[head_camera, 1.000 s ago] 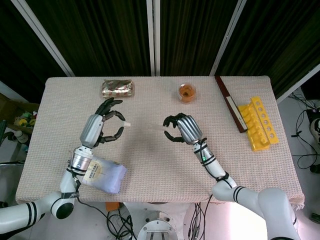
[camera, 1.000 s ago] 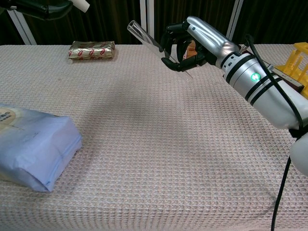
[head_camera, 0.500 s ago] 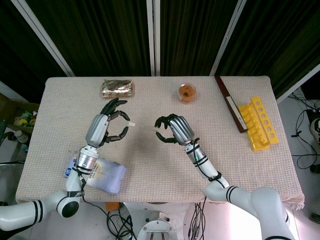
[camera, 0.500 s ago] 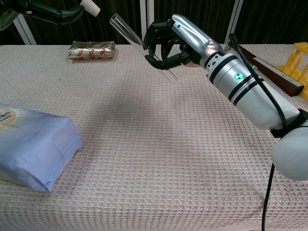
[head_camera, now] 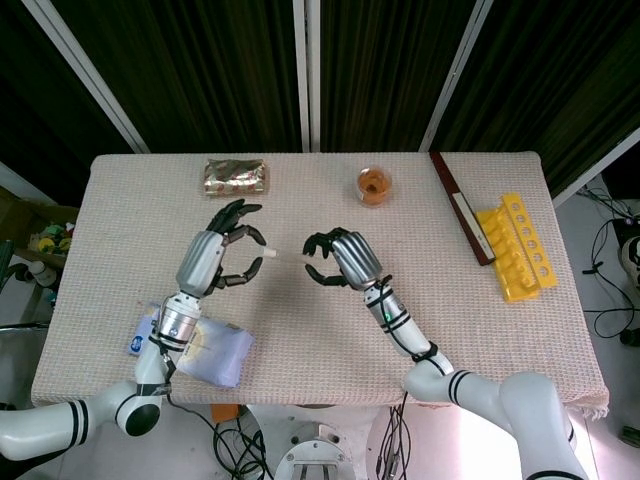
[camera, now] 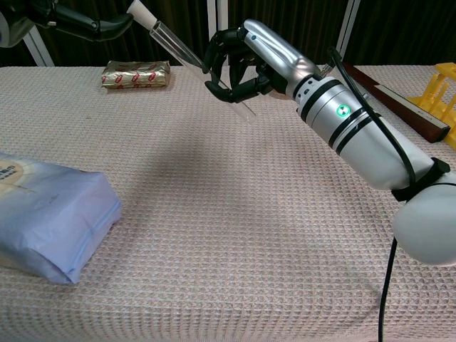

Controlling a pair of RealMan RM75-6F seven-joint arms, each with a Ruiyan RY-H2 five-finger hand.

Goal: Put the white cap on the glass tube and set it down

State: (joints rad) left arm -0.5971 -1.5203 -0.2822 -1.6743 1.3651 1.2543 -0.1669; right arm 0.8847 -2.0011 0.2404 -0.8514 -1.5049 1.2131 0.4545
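My right hand [head_camera: 340, 260] [camera: 242, 64] grips a clear glass tube [camera: 192, 60] above the table, the tube slanting up and to the left with its open end highest. My left hand [head_camera: 225, 250] pinches a small white cap [head_camera: 269, 253] [camera: 140, 10] between its fingertips. In the chest view the cap sits right at the tube's open mouth, touching or almost touching it; only the left hand's dark fingers [camera: 85, 25] show there, at the top left edge. Both hands hover over the middle of the cloth.
A blue-white bag [head_camera: 205, 350] [camera: 50, 221] lies at the front left under my left forearm. A foil packet [head_camera: 236, 177] and an orange-filled glass cup [head_camera: 374, 186] stand at the back. A dark bar [head_camera: 462, 208] and yellow rack [head_camera: 520, 247] are at the right.
Both hands have moved toward each other: the right carried the tube leftward, the left brought the cap rightward. The gap between cap and tube mouth has closed.
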